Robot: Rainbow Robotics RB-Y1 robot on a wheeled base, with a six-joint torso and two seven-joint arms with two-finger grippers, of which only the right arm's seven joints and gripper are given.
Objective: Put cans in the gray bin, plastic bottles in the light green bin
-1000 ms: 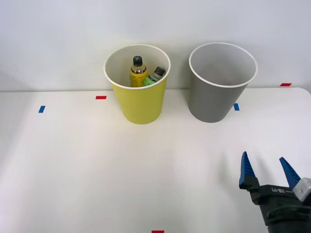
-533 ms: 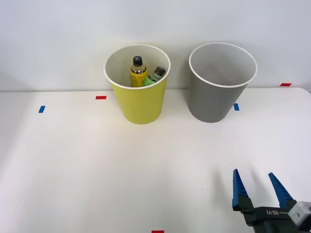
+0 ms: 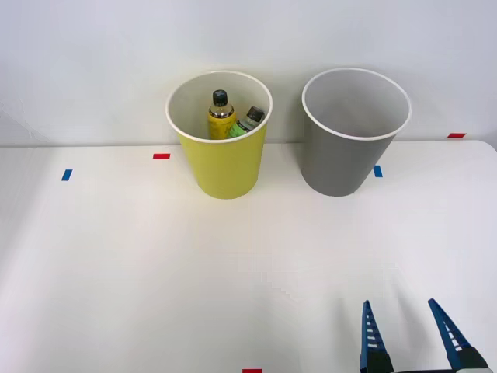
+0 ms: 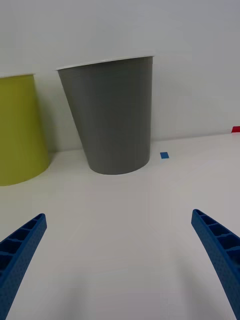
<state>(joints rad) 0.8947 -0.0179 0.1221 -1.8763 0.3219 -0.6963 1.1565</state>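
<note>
Your white worktop (image 3: pixel 116 264) meets a plain white wall, with small red and blue tape marks on it. Your hand (image 3: pixel 410 338) sits low at the near right edge, fingers apart, holding nothing. It has pulled back toward you. Both bottles (image 3: pixel 221 115) are in the light green bin (image 3: pixel 224 167). The gray bin (image 3: pixel 345 159) looks empty, maybe.

Lab: tape-marked white table (image 3: pixel 116 256)
</note>
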